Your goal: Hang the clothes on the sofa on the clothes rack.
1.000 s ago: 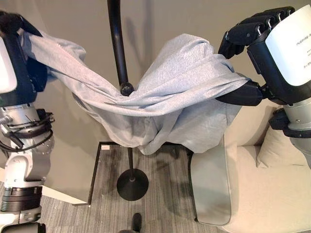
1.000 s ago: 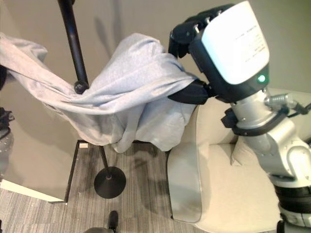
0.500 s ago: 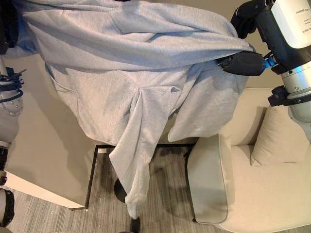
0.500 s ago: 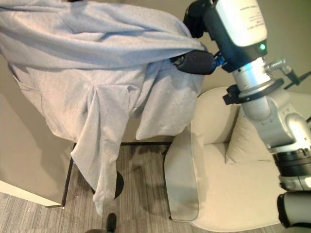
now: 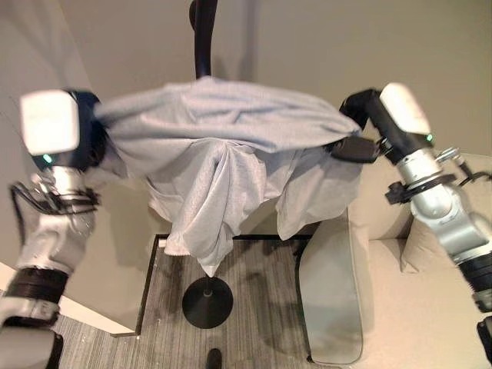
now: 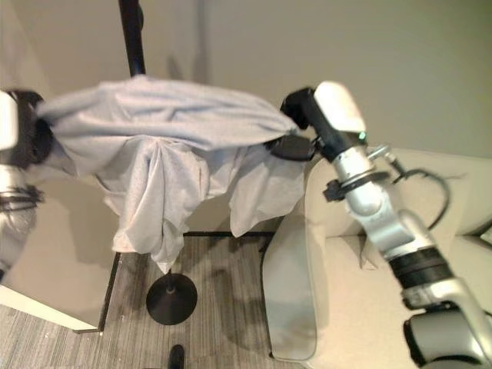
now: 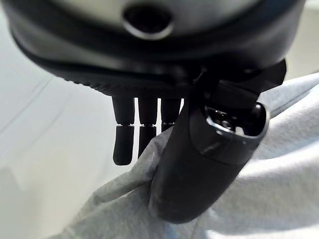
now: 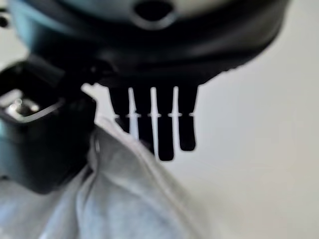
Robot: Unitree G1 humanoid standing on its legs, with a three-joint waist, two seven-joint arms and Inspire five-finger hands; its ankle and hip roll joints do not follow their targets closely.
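Draping across the upright pole of the clothes rack [image 5: 201, 38], the grey garment [image 5: 223, 138] is stretched between both hands, its middle sagging in folds that hang down in front of the pole toward the rack's round base [image 5: 207, 301] on the striped floor. The left hand [image 7: 199, 164] pinches one end of the cloth between thumb and fingers, as its wrist view shows; the right hand [image 5: 355, 138] grips the other end, thumb pressed under the fabric, though in its own wrist view the fingers look fairly straight above the cloth, so the grip may rest mostly on the thumb. To finish the step well, I would judge that the garment's middle needs to settle onto a hook or the pole top before either hand lets go; releasing both ends together, and lowering slightly first, should keep the weight balanced so the cloth does not slide off to one side. The heavier hanging folds sit toward the left of centre, which could pull it that way. Room is fair: the wall [image 5: 307, 46] stands close behind the rack, the cream sofa [image 5: 400, 307] lies just beside the right arm with its armrest near the garment's hanging edge, and a low white ledge [image 5: 84, 311] lies at the lower left.
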